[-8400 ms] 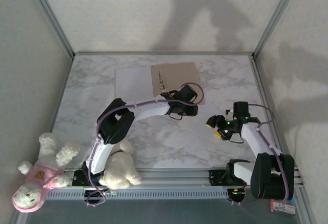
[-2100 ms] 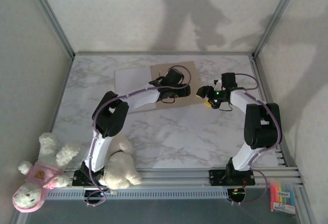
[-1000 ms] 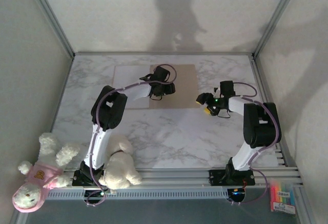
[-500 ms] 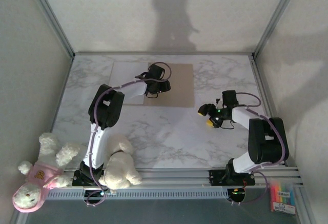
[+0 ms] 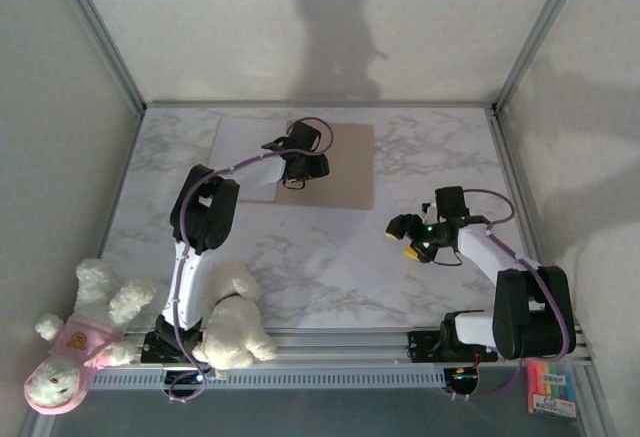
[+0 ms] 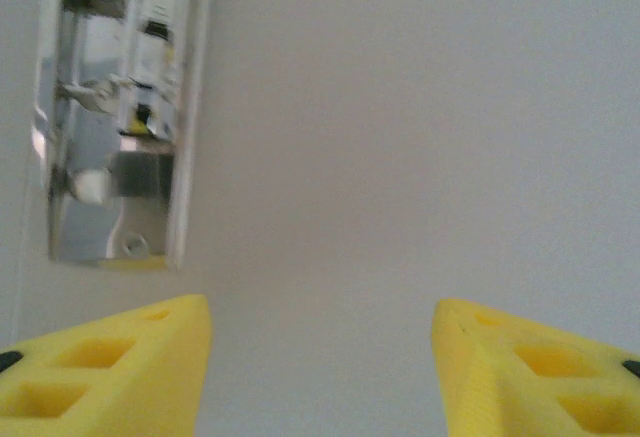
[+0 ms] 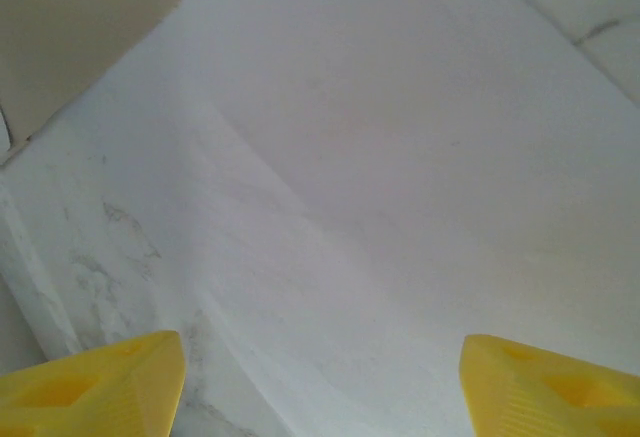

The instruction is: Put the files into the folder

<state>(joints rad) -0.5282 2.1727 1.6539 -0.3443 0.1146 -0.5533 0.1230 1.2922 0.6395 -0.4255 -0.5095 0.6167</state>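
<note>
The folder (image 5: 345,167) lies flat at far centre of the table (image 5: 330,267), tan face up. The files (image 5: 245,157) are pale sheets on the table in front and to the right of it; the white panel just to its left, meeting its left edge, is its open cover.

L gripper (image 5: 298,169) hangs right over that seam. In the wrist view its fingers (image 6: 130,357) stand well apart w/ nothing between them. A metal clip (image 6: 110,127) sits ahead to one side, and the pale flat surface below is the inside of the folder.

R gripper (image 5: 403,237) is well apart from the folder, over the pale sheets nearer the bases. Its fingers (image 7: 100,382) are spread wide, also empty.

Step in hand, as I read it: L arm getting set to move the sheets across into the folder. Not done yet, since the sheets are still outside the folder.

To do it well:
- press a fingertip lightly on the top sheet and drag slow toward the folder
- too hard and thin paper buckles, too soft and only the top sheet goes
- mind the clip, an edge could snag there
- R arm could pin the folder's near corner so it doesnt skate away
- keep edges square w/ the cover
</note>
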